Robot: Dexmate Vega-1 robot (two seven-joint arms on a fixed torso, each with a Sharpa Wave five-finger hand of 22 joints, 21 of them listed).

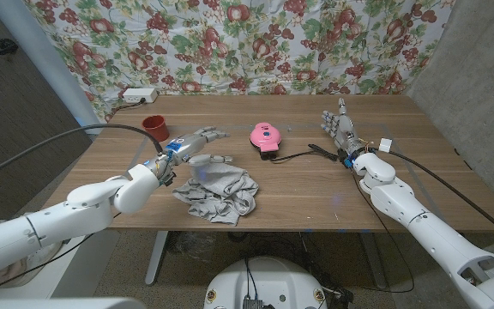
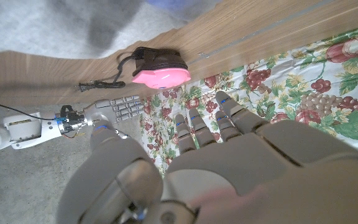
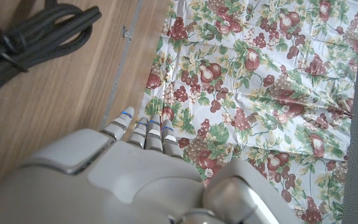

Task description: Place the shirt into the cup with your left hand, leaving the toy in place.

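Nearest us, at the front of the wooden table (image 1: 418, 184), lies the shirt (image 1: 219, 194), a crumpled grey heap that serves as our landmark. Going left to right: the red cup (image 1: 154, 127) stands upright behind and to the left of the shirt, well apart from it and with nothing showing in it. Our left hand (image 1: 192, 148) hovers just behind the shirt's rear edge, between shirt and cup, fingers spread and grasping nothing; whether the thumb brushes the cloth we cannot tell. Behind and to the right of the shirt sits the pink toy (image 1: 265, 136), with a black cord (image 1: 303, 154) trailing off to its right. Far to the right of the shirt, our right hand (image 1: 340, 127) stands with fingers extended, holding nothing.

We judge the task barely begun: the shirt is not yet gripped, so all 3 steps remain, namely grasping, carrying and stuffing it into the cup. The toy is undisturbed.
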